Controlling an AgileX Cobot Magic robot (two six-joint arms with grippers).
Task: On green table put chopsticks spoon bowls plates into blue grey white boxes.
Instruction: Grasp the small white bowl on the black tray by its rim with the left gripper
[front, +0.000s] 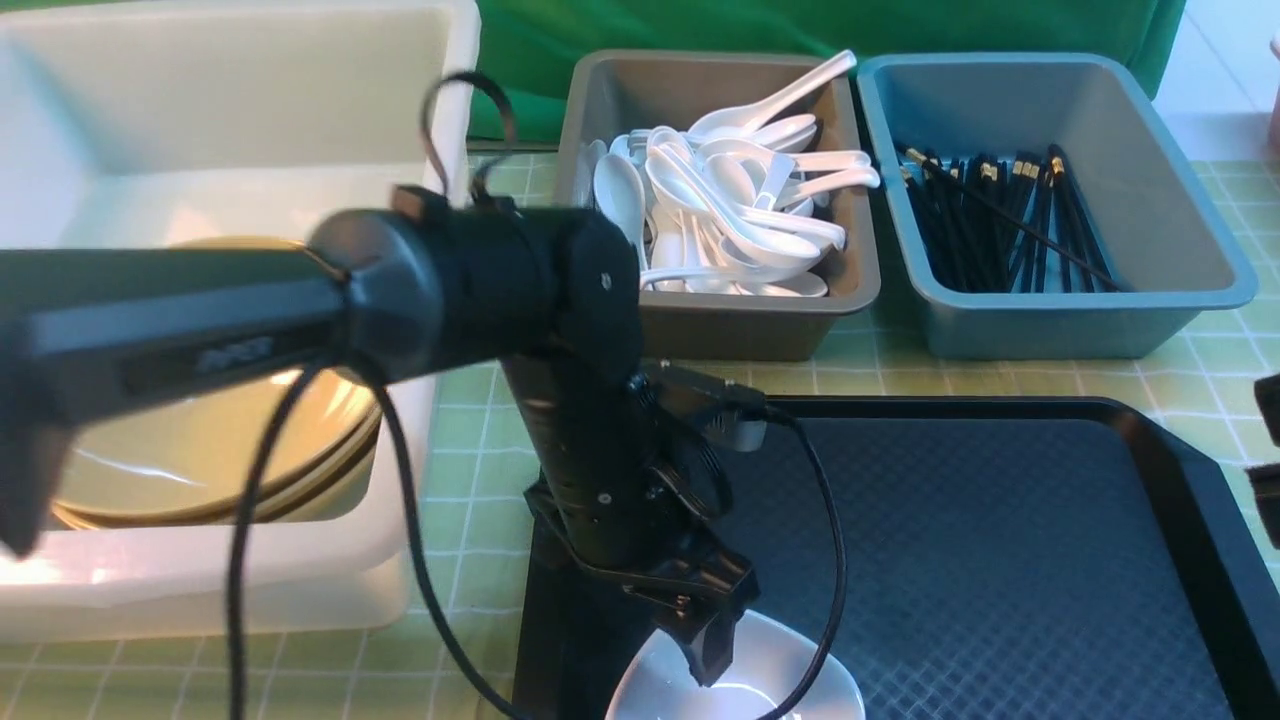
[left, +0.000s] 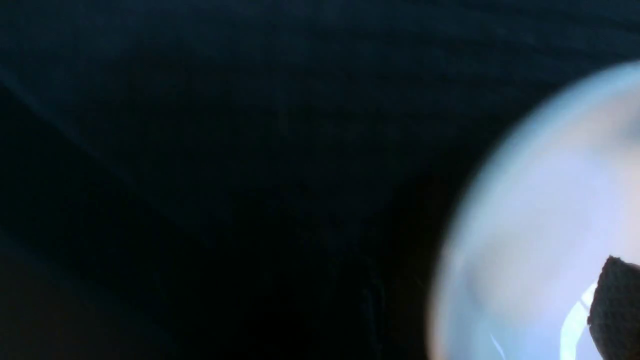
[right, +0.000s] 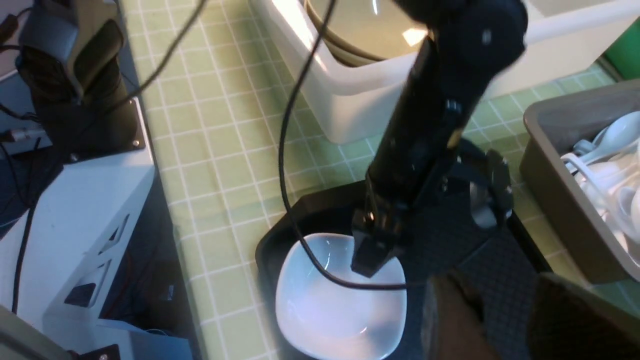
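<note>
Front view bright, glare on white box (front: 200, 600) — left wrist view dark, blurred.

A: What finish has the plate (front: 790, 665)?
B: Glossy white, smooth, like the spoons (front: 740, 200). The bowls (front: 170, 450) are glossy tan.
A: And the tray (front: 1000, 560)?
B: Matt black, rough diamond texture. The white box (front: 250, 100) is milky plastic; the grey box (front: 760, 330) and blue box (front: 1050, 325) smooth, dull plastic.
A: The chopsticks (front: 985, 235)?
B: Black, perhaps lacquered; too small to tell. The backdrop (front: 800, 25) is cloth.
</note>
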